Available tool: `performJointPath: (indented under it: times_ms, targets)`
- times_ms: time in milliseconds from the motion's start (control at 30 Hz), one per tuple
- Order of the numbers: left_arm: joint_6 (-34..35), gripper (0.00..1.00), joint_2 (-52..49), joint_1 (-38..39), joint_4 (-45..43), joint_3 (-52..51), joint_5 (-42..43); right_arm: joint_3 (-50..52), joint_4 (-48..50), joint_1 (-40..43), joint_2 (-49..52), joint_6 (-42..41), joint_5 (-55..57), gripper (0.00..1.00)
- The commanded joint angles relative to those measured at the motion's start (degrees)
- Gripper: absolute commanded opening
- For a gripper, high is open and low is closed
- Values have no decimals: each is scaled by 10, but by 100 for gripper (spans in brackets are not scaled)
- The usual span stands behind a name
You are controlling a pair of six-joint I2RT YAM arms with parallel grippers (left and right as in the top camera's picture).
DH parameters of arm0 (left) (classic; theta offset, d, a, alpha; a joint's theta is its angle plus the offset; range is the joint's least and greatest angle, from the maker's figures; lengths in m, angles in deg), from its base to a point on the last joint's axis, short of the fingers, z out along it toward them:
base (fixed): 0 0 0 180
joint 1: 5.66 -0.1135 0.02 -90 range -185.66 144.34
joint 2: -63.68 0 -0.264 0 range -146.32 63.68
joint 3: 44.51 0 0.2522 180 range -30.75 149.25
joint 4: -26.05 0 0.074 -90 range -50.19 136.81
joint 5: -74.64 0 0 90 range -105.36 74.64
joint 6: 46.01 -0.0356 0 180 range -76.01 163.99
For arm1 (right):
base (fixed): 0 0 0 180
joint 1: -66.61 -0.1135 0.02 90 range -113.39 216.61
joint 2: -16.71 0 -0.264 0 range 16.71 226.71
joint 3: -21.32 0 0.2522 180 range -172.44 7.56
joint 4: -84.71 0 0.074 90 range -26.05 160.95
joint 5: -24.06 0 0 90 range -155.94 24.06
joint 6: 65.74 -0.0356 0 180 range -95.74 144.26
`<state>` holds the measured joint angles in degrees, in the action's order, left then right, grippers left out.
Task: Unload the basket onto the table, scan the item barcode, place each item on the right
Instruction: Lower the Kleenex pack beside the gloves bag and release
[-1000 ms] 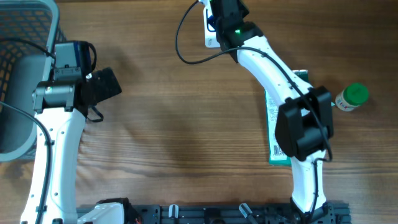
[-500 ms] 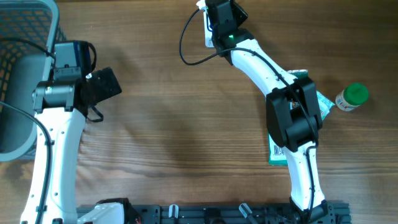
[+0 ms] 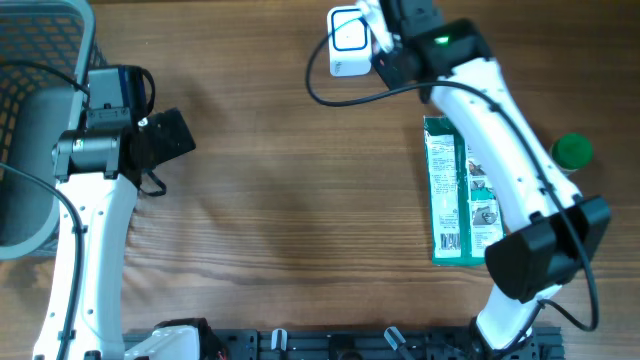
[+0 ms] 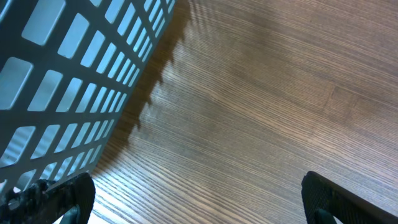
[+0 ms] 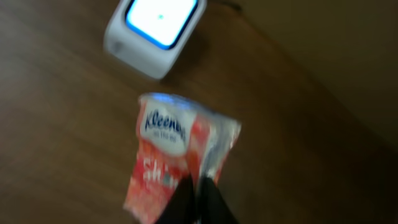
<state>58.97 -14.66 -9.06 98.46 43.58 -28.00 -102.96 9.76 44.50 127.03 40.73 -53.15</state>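
I see R gripper point(image 5: 196, 198) pinching Kleenex pack point(image 5: 171, 158) near scanner point(image 5: 155, 31); L gripper point(image 4: 199, 199) jaws spread wide, by basket point(image 4: 62, 74).

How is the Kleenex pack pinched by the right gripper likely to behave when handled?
The Kleenex pack looks like thin wrap, creased near the right gripper, so probably soft, floppy and light. Its top edge catches light from the scanner, suggesting smooth film that might slip.

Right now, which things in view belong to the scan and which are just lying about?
Job: Kleenex pack, pinched in the right pincer; white scanner, window lit.
Lying about for now: green box; green-capped bottle; grey basket.
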Motion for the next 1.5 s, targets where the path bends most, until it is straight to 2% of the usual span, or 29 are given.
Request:
performJointPath:
  times_ms: [0, 100, 267, 300, 367, 400, 467, 567, 600, 633, 667, 1033, 1467]
  targets:
    - [5, 100, 7, -3, -2, 8, -9, 29, -78, 37, 31, -91, -164, 9]
    - [5, 100, 7, -3, -2, 8, -9, 90, -79, 54, 37, -111, -172, 9]
    - [5, 100, 7, -3, -2, 8, -9, 205, 7, 64, 37, -110, -171, 11]
    - [5, 100, 7, -3, -2, 8, -9, 217, 17, 64, 37, -110, -171, 20]
    - [5, 100, 7, -3, -2, 8, -9, 235, 33, 64, 37, -111, -171, 48]
    - [5, 100, 7, -3, -2, 8, -9, 238, 38, 64, 37, -110, -171, 57]
    - [5, 100, 7, -3, -2, 8, -9, 236, 44, 64, 36, -111, -171, 63]
    - [5, 100, 7, -3, -2, 8, -9, 218, 49, 64, 21, -122, -171, 63]
    - [5, 100, 7, -3, -2, 8, -9, 209, 49, 64, 12, -124, -172, 66]
    - [5, 100, 7, -3, -2, 8, -9, 201, 50, 64, 2, -133, -172, 85]
    - [5, 100, 7, -3, -2, 8, -9, 194, 53, 64, -8, -140, -171, 100]
    - [5, 100, 7, -3, -2, 8, -9, 186, 162, 64, -33, -139, -171, 100]
    - [5, 100, 7, -3, -2, 8, -9, 186, 166, 64, -33, -139, -172, 100]
